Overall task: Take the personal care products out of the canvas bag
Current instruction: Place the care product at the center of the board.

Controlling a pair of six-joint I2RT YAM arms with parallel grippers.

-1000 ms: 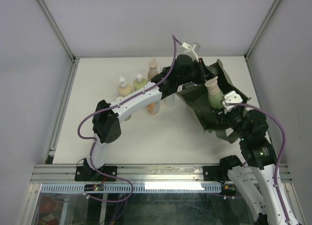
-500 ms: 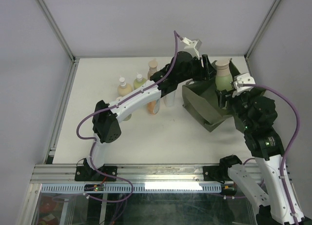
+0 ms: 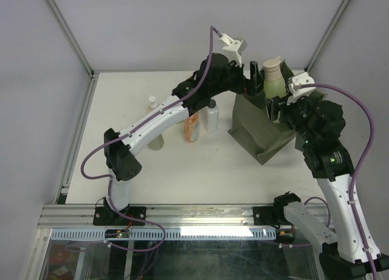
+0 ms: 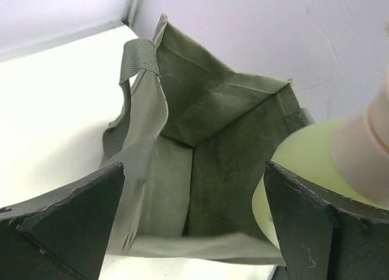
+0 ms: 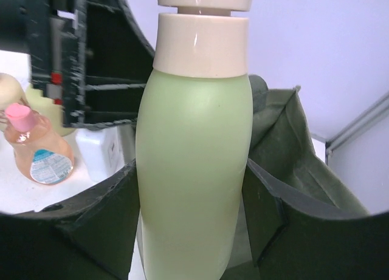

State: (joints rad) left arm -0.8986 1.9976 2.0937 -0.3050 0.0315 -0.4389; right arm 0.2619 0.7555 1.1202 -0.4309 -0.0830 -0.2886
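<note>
Top external: the right gripper (image 3: 275,104) clasps a green bottle (image 3: 273,81) upright at the bag (image 3: 255,131) rim, likely for a clean lift out. Left wrist: the left gripper (image 4: 193,189) gapes empty over the bag's mouth. Right wrist: fingers (image 5: 103,231) pinch the bottle's sides.

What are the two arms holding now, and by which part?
The right end effector grips the pale green bottle by the sides of its body. The left end effector is open above the canvas bag, holding nothing.

The canvas bag (image 4: 206,116) is matt olive woven cloth — the pale green bottle (image 5: 193,170) smooth satin plastic, its cream cap (image 5: 203,46) glossier.
</note>
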